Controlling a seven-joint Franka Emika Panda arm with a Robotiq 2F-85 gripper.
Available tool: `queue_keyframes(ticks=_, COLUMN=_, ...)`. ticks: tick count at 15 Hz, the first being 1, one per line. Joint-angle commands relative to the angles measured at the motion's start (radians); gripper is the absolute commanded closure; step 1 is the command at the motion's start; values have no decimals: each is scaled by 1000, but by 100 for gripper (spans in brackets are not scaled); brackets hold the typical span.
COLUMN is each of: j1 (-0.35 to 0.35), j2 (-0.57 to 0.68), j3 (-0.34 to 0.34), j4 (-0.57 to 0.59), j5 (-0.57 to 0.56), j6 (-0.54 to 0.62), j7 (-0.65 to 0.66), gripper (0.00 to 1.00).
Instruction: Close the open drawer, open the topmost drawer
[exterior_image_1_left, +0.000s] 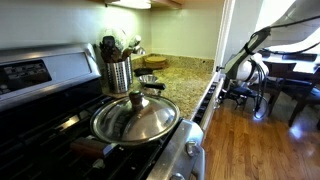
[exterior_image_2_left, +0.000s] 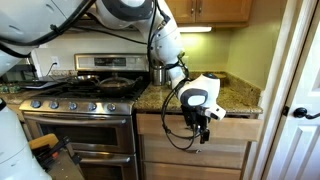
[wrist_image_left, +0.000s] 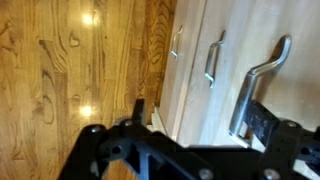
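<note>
Just ahead of the tool (wrist_image_left: 200, 128), touching or nearly touching one finger (wrist_image_left: 262, 120), hangs the handle (wrist_image_left: 258, 85) of the topmost drawer (wrist_image_left: 300, 80). Tool is spread wide, gripping nothing. Lower drawer handles (wrist_image_left: 212, 60) lie beyond, over wood floor (wrist_image_left: 60, 70); fronts look flush, probably closed.

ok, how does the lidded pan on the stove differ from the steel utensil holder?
The lidded pan is low and wide, while the utensil holder is tall and narrow. The pan is covered by a knobbed lid, and the holder is open-topped with utensils sticking out. The pan sits on the stove, whereas the holder appears to stand on the granite counter beside it. Both are shiny metal.
</note>
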Motion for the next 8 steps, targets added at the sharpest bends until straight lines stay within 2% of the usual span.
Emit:
queue_keyframes(ticks=1, j1=31, j2=-72, j3=-126, j4=-222, j5=-114, j6=55, j7=-15, gripper=0)
queue_keyframes(ticks=4, j1=41, j2=-63, j3=-202, j4=-325, j5=-204, j6=136, j7=-28, gripper=0)
queue_keyframes(ticks=8, j1=80, j2=-100, j3=-256, j4=-457, j5=-271, j6=285, j7=-33, gripper=0)
